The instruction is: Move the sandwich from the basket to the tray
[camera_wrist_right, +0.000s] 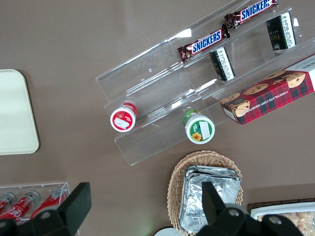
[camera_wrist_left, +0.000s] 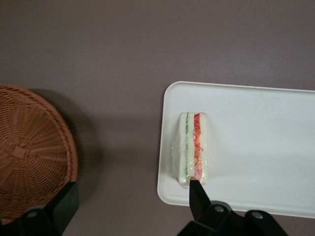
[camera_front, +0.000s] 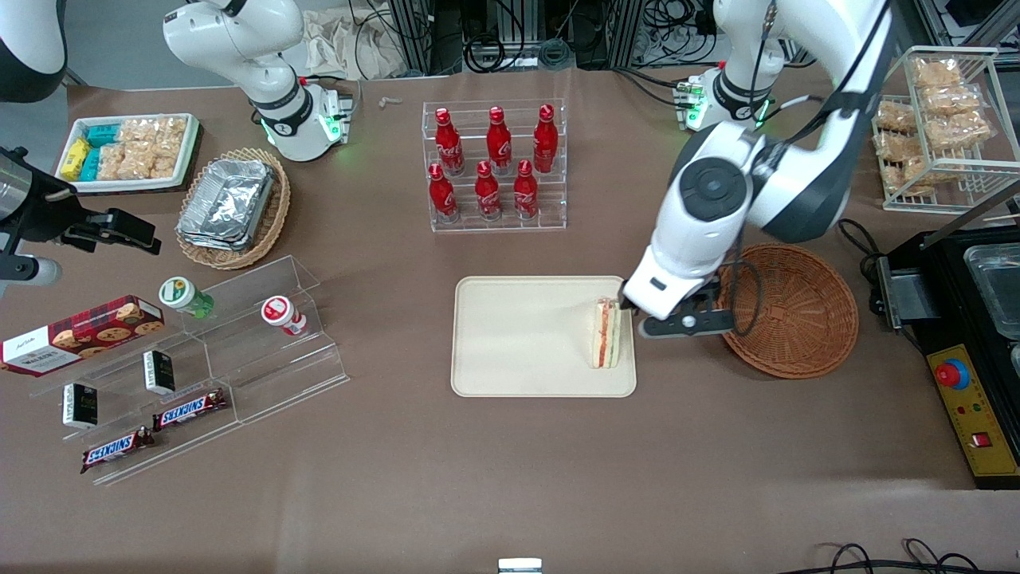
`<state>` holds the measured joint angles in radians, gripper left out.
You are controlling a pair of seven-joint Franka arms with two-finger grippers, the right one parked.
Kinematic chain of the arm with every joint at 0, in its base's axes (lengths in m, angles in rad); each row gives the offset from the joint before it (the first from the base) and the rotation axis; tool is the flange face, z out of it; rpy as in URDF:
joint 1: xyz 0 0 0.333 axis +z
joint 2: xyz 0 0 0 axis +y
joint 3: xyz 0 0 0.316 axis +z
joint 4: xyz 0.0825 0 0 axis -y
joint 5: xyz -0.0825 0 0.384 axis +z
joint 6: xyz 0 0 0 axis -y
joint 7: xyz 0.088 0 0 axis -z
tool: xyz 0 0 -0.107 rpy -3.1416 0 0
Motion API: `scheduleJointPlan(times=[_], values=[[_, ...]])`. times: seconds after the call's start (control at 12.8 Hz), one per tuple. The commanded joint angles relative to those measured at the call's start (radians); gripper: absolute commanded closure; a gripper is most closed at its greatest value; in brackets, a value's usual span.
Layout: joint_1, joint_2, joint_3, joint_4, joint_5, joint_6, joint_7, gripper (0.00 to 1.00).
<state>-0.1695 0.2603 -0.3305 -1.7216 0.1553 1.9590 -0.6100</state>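
The sandwich (camera_front: pixel 606 333) (camera_wrist_left: pixel 191 147), a clear-wrapped wedge showing red and green filling, stands on its edge on the cream tray (camera_front: pixel 518 335) (camera_wrist_left: pixel 256 147), close to the tray's edge nearest the basket. The reddish-brown wicker basket (camera_front: pixel 797 319) (camera_wrist_left: pixel 29 157) lies beside the tray toward the working arm's end and holds nothing. My gripper (camera_front: pixel 637 311) (camera_wrist_left: pixel 133 184) hangs over the gap between tray and basket, open wide. One fingertip (camera_wrist_left: pixel 194 189) is at the sandwich's end; the other finger (camera_wrist_left: pixel 66 201) is by the basket's rim. Nothing is held.
A clear rack of red bottles (camera_front: pixel 494 163) stands farther from the front camera than the tray. An acrylic stand with snacks (camera_front: pixel 199 351) and a tan basket of foil containers (camera_front: pixel 235 207) lie toward the parked arm's end. A black control box (camera_front: pixel 972 383) sits beside the basket.
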Motion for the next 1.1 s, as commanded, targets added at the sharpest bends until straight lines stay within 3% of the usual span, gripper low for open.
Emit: scheduleJointPlan(times=[0.0,0.16,0.47,1.02], values=[[0.07,-0.107,-0.001,-0.027,-0.095,-0.099,0.135,0.0],[0.12,-0.171,0.004,-0.027,-0.111,-0.169,0.162,0.0],[0.09,-0.288,0.181,-0.035,-0.145,-0.222,0.17,0.0],[0.11,-0.362,0.228,-0.032,-0.166,-0.282,0.326,0.0]])
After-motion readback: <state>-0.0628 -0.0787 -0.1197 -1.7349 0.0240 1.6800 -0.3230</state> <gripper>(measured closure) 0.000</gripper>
